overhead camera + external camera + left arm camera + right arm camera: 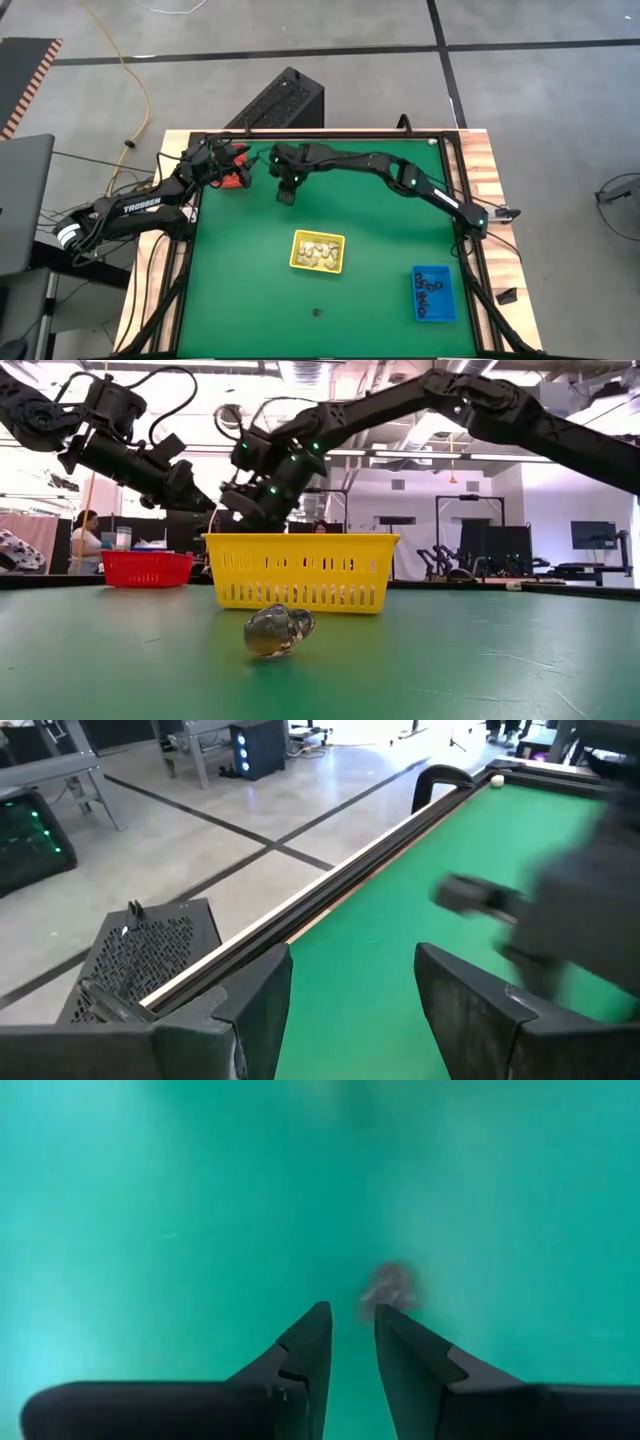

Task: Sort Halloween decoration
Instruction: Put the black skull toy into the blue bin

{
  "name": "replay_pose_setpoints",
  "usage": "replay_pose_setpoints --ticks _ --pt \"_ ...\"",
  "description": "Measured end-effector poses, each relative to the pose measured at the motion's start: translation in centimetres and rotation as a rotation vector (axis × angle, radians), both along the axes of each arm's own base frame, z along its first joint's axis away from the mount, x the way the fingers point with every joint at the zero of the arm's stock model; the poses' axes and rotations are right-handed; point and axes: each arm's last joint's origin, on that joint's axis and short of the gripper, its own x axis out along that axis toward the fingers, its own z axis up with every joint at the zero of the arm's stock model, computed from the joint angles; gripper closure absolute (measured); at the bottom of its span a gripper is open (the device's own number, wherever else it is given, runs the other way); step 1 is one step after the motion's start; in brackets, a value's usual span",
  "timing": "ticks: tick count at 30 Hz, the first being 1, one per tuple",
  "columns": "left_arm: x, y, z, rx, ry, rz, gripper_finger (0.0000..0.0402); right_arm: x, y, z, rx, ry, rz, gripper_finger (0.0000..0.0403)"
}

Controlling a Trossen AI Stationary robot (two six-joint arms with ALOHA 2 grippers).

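My right gripper [285, 196] reaches to the table's far left part and hangs over bare green felt, fingers pointing down with a narrow gap [350, 1315] and nothing between them. A blurred orange-brown trinket [390, 1285] shows just past its fingertips; whether it touches them I cannot tell. My left gripper [238, 160] is open [350, 960] above the red tray [232, 181]. The yellow tray [318, 250] holds cream-white trinkets, the blue tray [433, 293] black ones. One dark trinket [317, 311] lies alone on the felt near the near edge, close to the low camera [278, 630].
The table has a raised dark rim [320, 135] along its far edge and a small white ball [497, 780] in the far right corner. A dark box [285, 100] stands on the floor beyond the table. Bare felt lies between the trays. A person [85, 540] sits in the room behind.
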Motion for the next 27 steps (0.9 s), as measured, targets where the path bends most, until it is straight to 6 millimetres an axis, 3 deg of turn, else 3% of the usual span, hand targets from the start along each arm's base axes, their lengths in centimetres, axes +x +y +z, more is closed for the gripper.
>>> replay_pose_setpoints --ticks 6,9,14,20,27 --pt "0.0 0.0 -0.1 -0.005 0.005 0.000 0.0198 1.3 5.1 0.1 -0.053 -0.010 0.062 0.0292" --pt "0.0 0.0 -0.1 -0.008 0.002 0.000 0.0198 2.2 6.1 0.6 -0.126 -0.080 0.011 0.0291" --pt "0.0 0.0 -0.1 -0.011 0.003 0.000 0.0198 2.7 5.8 0.4 -0.286 -0.120 -0.119 0.0268" --pt "0.0 0.0 -0.2 -0.017 0.010 -0.002 0.0198 2.5 4.8 -0.1 -0.265 -0.107 -0.193 0.0190" --pt "0.0 0.0 -0.2 -0.018 0.014 -0.003 0.0198 2.5 5.5 -4.2 -0.254 -0.128 -0.197 0.0125"
